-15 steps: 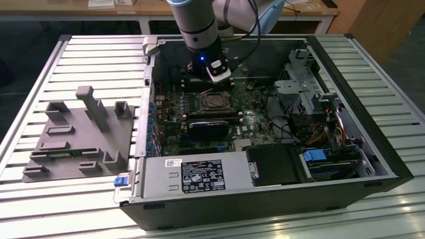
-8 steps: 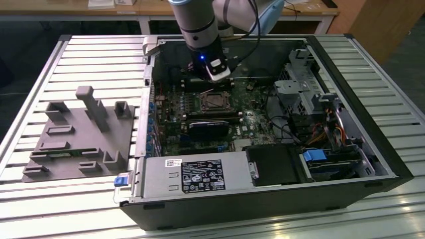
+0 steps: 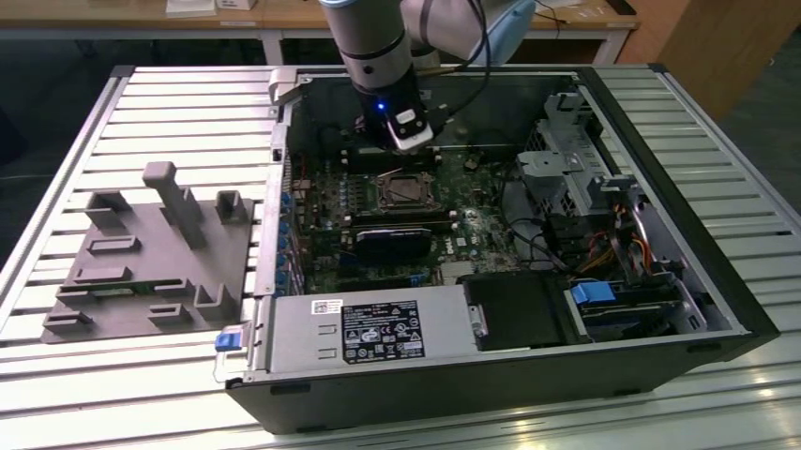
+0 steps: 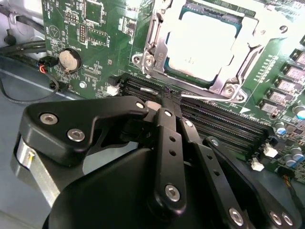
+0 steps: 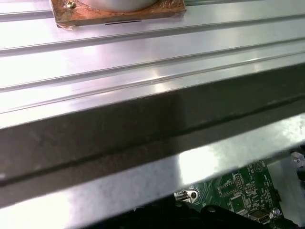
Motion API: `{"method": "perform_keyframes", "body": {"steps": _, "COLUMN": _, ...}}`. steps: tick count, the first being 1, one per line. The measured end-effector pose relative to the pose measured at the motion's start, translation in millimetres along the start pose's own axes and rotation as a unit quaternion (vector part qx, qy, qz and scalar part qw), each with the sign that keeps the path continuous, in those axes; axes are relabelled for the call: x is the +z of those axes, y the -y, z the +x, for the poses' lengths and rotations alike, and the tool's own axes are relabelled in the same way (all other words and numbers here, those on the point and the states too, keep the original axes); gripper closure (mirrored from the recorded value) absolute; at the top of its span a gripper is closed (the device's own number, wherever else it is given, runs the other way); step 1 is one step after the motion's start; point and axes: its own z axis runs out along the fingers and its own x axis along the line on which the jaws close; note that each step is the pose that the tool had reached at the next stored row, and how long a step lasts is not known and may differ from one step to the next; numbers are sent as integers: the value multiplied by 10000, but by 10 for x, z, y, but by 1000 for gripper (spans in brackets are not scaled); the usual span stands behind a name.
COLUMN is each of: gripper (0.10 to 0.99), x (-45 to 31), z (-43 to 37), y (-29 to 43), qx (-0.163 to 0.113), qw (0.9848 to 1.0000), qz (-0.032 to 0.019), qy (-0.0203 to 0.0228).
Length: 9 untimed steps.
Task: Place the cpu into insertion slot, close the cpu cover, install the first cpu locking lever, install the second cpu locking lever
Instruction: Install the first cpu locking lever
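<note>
Gripper (image 3: 410, 142) is down inside the case (image 3: 651, 122). In the exterior view the slot (image 3: 403, 190) sits at six o'clock from it, close by.

In the second wrist view the cpu (image 4: 200, 40) is seated in the slot, pale top up. The cover (image 4: 157, 45) looks laid flat over it, framing it all round, so by my read those two steps are done.

The gripper (image 4: 165, 99) reads as closed, tips drawn together to one point with nothing between them. That point hovers over the memory slots (image 4: 214, 124), just beside the socket's near edge. A thin bright rod (image 4: 209, 98) runs along that edge, and I take it for a locking lever. The tips are right at its end, though I can't tell if they touch it.

My judgement is that this is the first-lever step. To do it well:
- Keep the tips together as one blunt pusher.
- Bear on the lever's free end, not the cover.
- Press down and sideways in one smooth arc so the lever tucks under its catch.
- Stay off the memory slots, since a slip lands on them.
- Keep force off the cpu.
</note>
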Motion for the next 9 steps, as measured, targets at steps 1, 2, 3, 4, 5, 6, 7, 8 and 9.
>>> {"method": "perform_keyframes", "body": {"steps": 1, "gripper": 984, "x": 3, "z": 2, "y": -5, "qx": 6, "qw": 10000, "qz": 6, "qy": 3}}
{"method": "perform_keyframes", "body": {"steps": 2, "gripper": 984, "x": 5, "z": 3, "y": -7, "qx": 15, "qw": 10000, "qz": 11, "qy": 6}}
{"method": "perform_keyframes", "body": {"steps": 3, "gripper": 984, "x": 9, "z": 4, "y": -7, "qx": 26, "qw": 10000, "qz": 17, "qy": 9}}
{"method": "perform_keyframes", "body": {"steps": 4, "gripper": 984, "x": 12, "z": 4, "y": -6, "qx": 42, "qw": 10000, "qz": 24, "qy": 13}}
{"method": "perform_keyframes", "body": {"steps": 5, "gripper": 984, "x": 15, "z": 5, "y": -6, "qx": 59, "qw": 10000, "qz": 32, "qy": 18}}
{"method": "perform_keyframes", "body": {"steps": 6, "gripper": 984, "x": 19, "z": 6, "y": -5, "qx": 80, "qw": 10000, "qz": 41, "qy": 23}}
{"method": "perform_keyframes", "body": {"steps": 7, "gripper": 984, "x": 23, "z": 7, "y": -4, "qx": 104, "qw": 9999, "qz": 49, "qy": 29}}
{"method": "perform_keyframes", "body": {"steps": 8, "gripper": 984, "x": 27, "z": 8, "y": -3, "qx": 129, "qw": 9999, "qz": 56, "qy": 35}}
{"method": "perform_keyframes", "body": {"steps": 9, "gripper": 984, "x": 32, "z": 9, "y": -2, "qx": 154, "qw": 9999, "qz": 63, "qy": 40}}
